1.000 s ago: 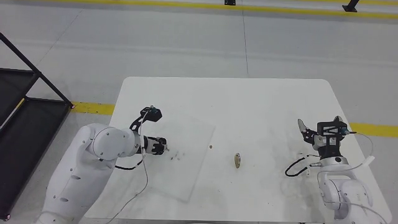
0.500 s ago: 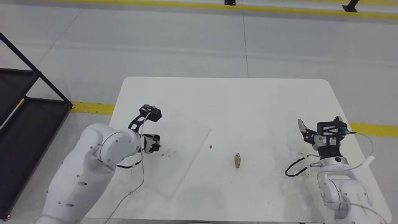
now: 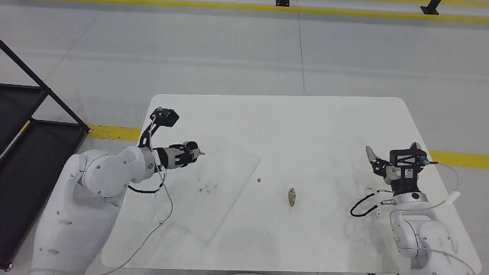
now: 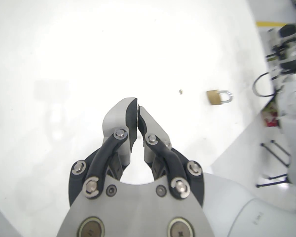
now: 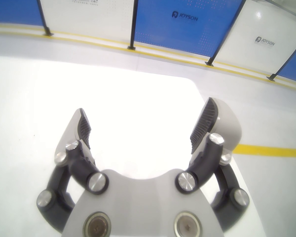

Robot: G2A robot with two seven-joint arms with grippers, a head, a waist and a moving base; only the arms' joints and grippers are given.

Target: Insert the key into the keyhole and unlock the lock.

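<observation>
Because the padlock [image 3: 291, 196], lying right of centre, looks small, rigid and slippery, the spread right gripper [image 5: 145, 109] should pinch its brass flanks; the left gripper [image 4: 138, 105] is clenched, whether on a key I cannot tell.

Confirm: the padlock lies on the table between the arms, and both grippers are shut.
Not quite: the right gripper is open, as the right wrist view shows. Only the left gripper is shut. The padlock does lie on the table between the arms.
</observation>
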